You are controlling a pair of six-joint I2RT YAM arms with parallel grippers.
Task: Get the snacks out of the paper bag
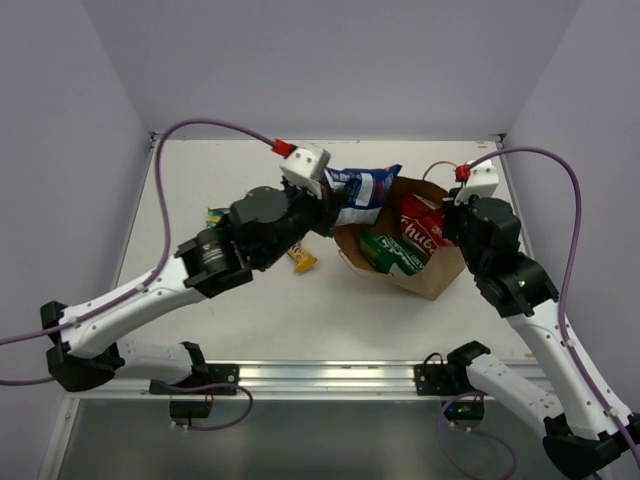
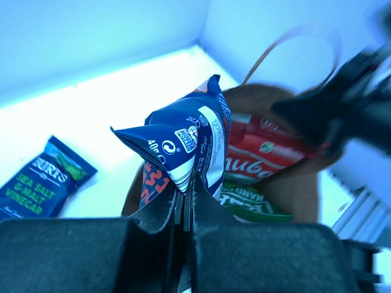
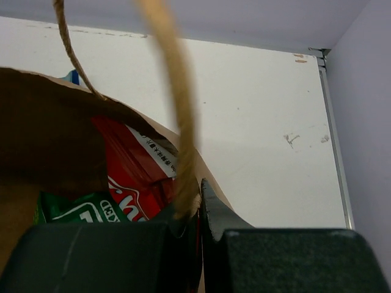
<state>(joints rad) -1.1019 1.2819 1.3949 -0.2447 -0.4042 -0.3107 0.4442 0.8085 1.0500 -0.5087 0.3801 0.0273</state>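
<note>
A crinkly, glossy blue-and-white packet (image 2: 183,143), pillow-shaped with its sealed ends creased into points, is held in the air just above the open mouth of the tall brown kraft paper bag (image 1: 432,272). Its lower edge is pinched between the pressed-together fingers of the left gripper (image 2: 185,204), so the packet stands up from the fingertips, clear of the matte paper rim. Inside the bag 2 more snacks are seen: a large shiny red chip bag (image 1: 425,228) leaning against the right wall, and a green bag (image 1: 395,252) with white lettering lying beside it, nearer the mouth. A thin twisted paper handle (image 3: 177,104) runs down between the fingers of the right gripper (image 3: 197,213), which are closed on it at the bag's right rim. On the white table (image 1: 300,320) a small yellow packet (image 1: 302,257) lies flat just left of the bag. A flat dark blue packet (image 2: 43,183), printed with sea salt and malt vinegar, lies farther left, well apart from the bag.
</note>
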